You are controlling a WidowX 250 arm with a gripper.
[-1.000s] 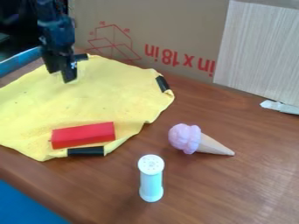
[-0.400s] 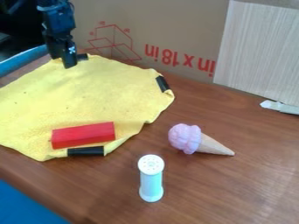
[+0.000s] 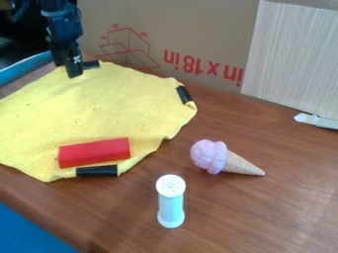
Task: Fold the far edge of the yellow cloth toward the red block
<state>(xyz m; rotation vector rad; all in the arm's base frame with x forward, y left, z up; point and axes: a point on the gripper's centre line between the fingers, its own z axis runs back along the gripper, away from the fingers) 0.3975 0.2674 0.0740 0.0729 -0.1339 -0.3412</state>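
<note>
Since the gripper [image 3: 68, 70] is hanging by the yellow cloth [image 3: 99, 108], we should be moving gently to avoid snags; its jaws stand open, though we cannot tell how wide.

A brown wood-grain worktop [image 3: 264, 210] carries a yellow cloth [image 3: 99, 108], spread over its left part with strips of black tape [image 3: 97, 171] at the cloth's edge. To the right of the cloth, a toy ice cream cone [image 3: 210, 157] with a pink scoop lies on its side, the tip pointing right. Nearer the camera, just beside it, is a white spool of pale blue-green thread.
</note>
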